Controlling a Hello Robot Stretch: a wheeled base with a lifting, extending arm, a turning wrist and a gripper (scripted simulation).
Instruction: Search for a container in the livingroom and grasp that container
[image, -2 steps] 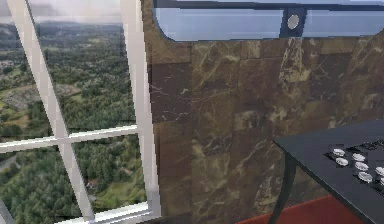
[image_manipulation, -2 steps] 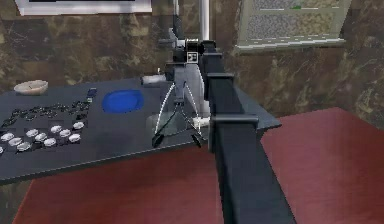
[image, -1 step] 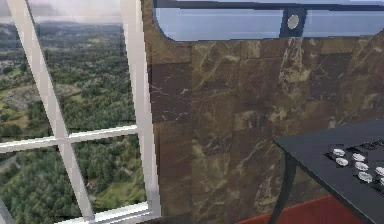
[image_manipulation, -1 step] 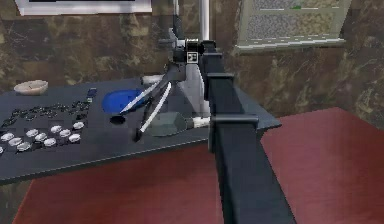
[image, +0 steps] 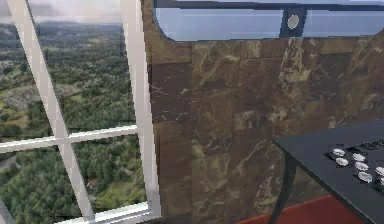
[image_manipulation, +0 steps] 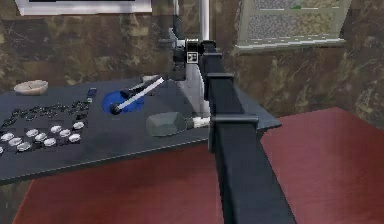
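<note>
The tool (image_manipulation: 135, 95) sits just left of the frame's centre in the arm side view, its thin fingers slanting down and left over the dark desk (image_manipulation: 110, 152). A blue thing (image_manipulation: 104, 98) lies on the desk right at the fingers' end, so I cannot tell whether the tool holds anything or how its fingers stand. I also cannot tell from its shape whether this blue thing is the container.

Behind the tool, the two white squares (image_manipulation: 183, 60) carry black marks too small to read. The dark arm (image_manipulation: 235, 150) runs from them down to the bottom edge.

One grey-green cylinder (image_manipulation: 163, 124) lies on its side just left of the arm. One pale bowl (image_manipulation: 30, 87) rests at the desk's far left. Below it is a row of dark pieces (image_manipulation: 55, 108), then a cluster of more than ten light round pieces (image_manipulation: 40, 135), too small to count exactly.

The floor (image_manipulation: 320, 160) is red-brown and the wall (image_manipulation: 300, 75) is brown marbled stone, with a window at the upper right and a white-framed thing at the upper left.

In the forward view, a white-framed window (image: 70, 120) fills the left half and looks over wooded hills. The desk corner (image: 315, 150) shows at lower right.
</note>
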